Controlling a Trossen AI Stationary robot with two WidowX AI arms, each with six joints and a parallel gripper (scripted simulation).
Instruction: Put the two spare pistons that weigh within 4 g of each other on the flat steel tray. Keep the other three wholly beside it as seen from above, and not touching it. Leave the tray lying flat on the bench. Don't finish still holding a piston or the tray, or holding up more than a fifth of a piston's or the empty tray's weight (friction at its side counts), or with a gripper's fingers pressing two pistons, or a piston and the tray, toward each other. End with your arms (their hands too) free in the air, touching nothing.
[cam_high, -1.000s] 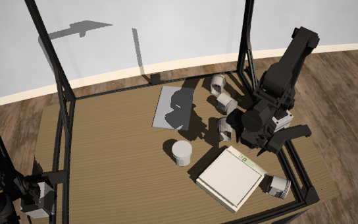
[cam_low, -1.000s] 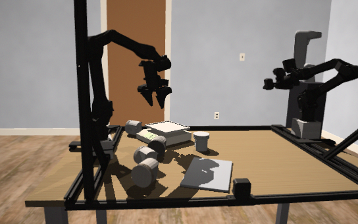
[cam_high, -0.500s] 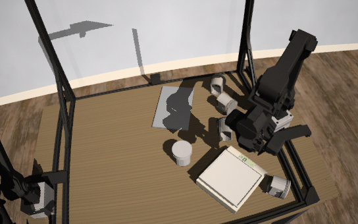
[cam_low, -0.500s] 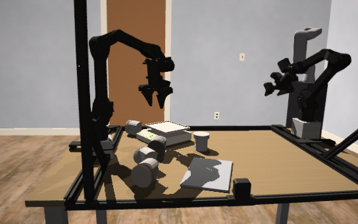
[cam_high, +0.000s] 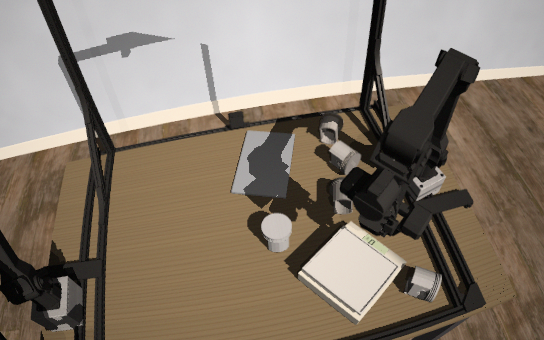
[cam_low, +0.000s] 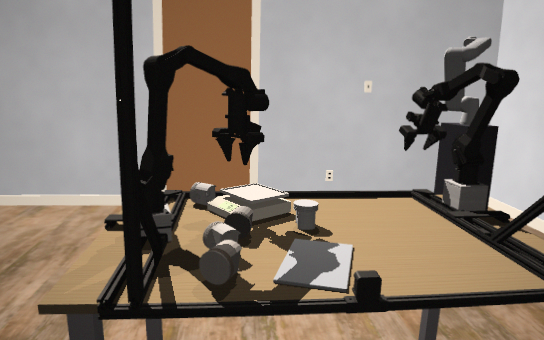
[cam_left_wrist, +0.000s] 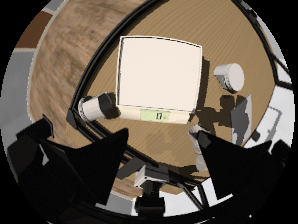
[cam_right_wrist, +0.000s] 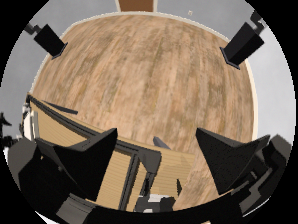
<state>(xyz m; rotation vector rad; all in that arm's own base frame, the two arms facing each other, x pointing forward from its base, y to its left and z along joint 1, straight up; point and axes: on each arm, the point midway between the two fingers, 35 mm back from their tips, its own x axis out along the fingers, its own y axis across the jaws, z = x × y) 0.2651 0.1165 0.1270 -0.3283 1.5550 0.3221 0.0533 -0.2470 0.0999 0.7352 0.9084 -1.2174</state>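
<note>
The flat steel tray lies flat on the bench with no piston on it, partly in shadow. One piston stands upright between tray and scale. A second piston lies beside the scale. Three more lie in a row: one near the scale, a middle one, and a far one; whether these touch is unclear. My left gripper is open and empty, high above the scale area. My right gripper is open and empty, in the air.
A white scale has a bare pan; its display is lit, digits too blurred to read surely. Dark frame rails edge the bench, with uprights at the corners. A small black block sits on the rail near the tray.
</note>
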